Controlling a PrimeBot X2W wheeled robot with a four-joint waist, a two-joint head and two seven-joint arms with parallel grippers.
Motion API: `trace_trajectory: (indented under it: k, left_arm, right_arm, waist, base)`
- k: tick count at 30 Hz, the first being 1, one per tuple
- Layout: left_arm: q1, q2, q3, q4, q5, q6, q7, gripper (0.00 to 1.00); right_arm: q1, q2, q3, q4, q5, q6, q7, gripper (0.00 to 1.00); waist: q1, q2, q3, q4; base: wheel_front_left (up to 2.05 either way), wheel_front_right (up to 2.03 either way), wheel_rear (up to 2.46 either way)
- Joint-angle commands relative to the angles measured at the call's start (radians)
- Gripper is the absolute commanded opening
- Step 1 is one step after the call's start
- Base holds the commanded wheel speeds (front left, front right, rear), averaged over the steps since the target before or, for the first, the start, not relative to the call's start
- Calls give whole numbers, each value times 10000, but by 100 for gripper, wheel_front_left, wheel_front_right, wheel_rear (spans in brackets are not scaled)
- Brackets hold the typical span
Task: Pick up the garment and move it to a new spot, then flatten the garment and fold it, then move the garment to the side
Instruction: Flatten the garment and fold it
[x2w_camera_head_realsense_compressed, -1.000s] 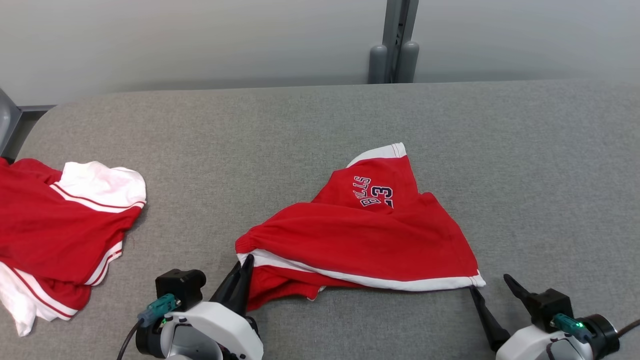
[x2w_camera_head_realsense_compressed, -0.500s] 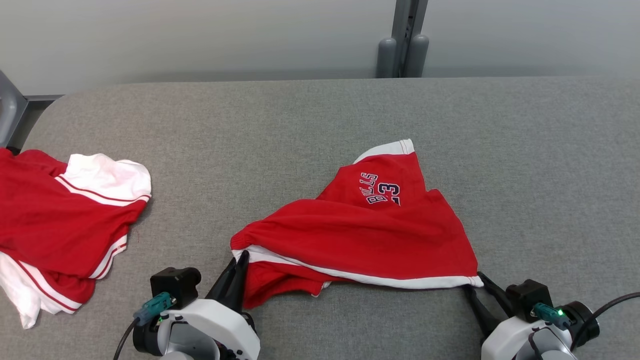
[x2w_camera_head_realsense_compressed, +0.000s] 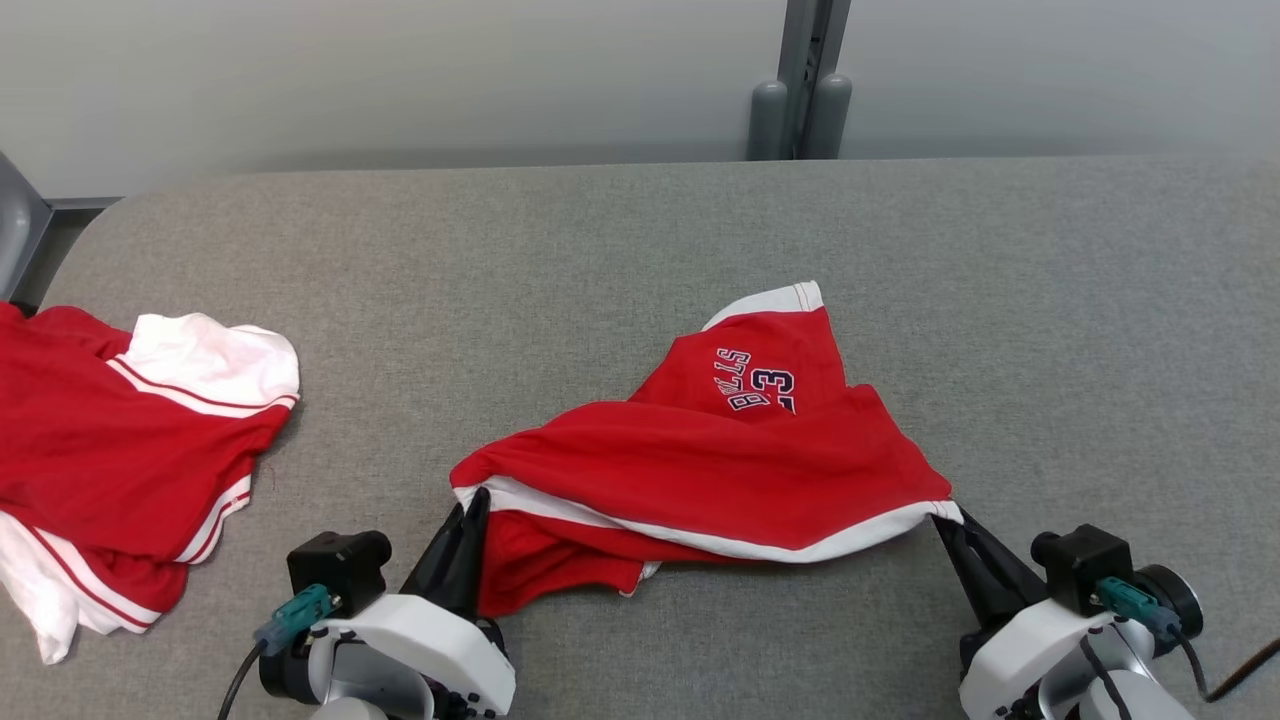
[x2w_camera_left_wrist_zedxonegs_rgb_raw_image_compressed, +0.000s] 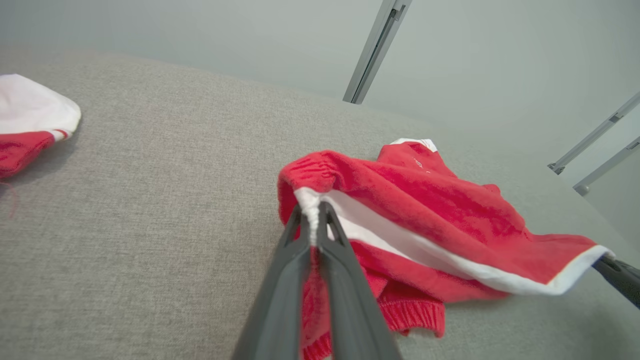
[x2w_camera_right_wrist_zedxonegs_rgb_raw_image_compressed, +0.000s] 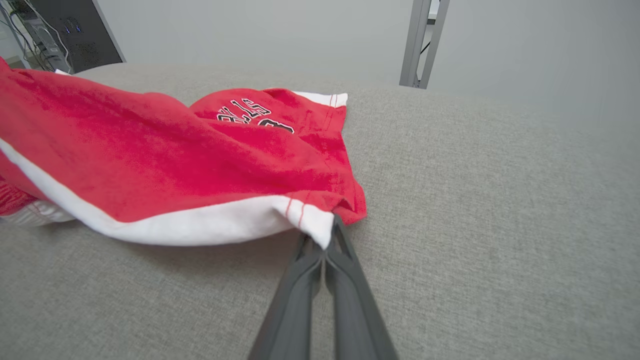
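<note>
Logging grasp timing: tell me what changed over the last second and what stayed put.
The right gripper, open beside the red garment a second ago, has shut its fingers on the garment's white-trimmed right corner, which now seems lifted a little. The left gripper stays shut on the left corner. The other red and white garment lies as before on the grey table.

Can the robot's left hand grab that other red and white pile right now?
Probably not yet. The left gripper is shut on a corner of the red shorts, so it must let go first. The stretch of table between it and the pile looks bare.
</note>
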Motion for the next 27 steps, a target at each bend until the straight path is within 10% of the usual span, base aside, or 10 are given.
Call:
trace_trajectory:
  k: [1, 12, 27]
  left_arm:
    - [-186, 70, 52, -85, -35, -18, -127, 0]
    - [-772, -140, 489, -1483, -972, -550, -911, 0]
    - [-3501, 509, 449, -3790, -1544, -905, 1105, 0]
  right_arm:
    - [118, -105, -47, -247, 107, -2, -52, 0]
    - [157, -758, -604, -2925, 1203, -2, -52, 0]
    - [-661, -1834, -2104, -6988, 2372, -1, 1603, 0]
  waist:
    - [0, 0, -56, -34]
    - [0, 0, -560, -365]
    - [0, 0, -789, -880]
  base:
    - [0, 0, 0]
    - [0, 0, 0]
    - [0, 0, 0]
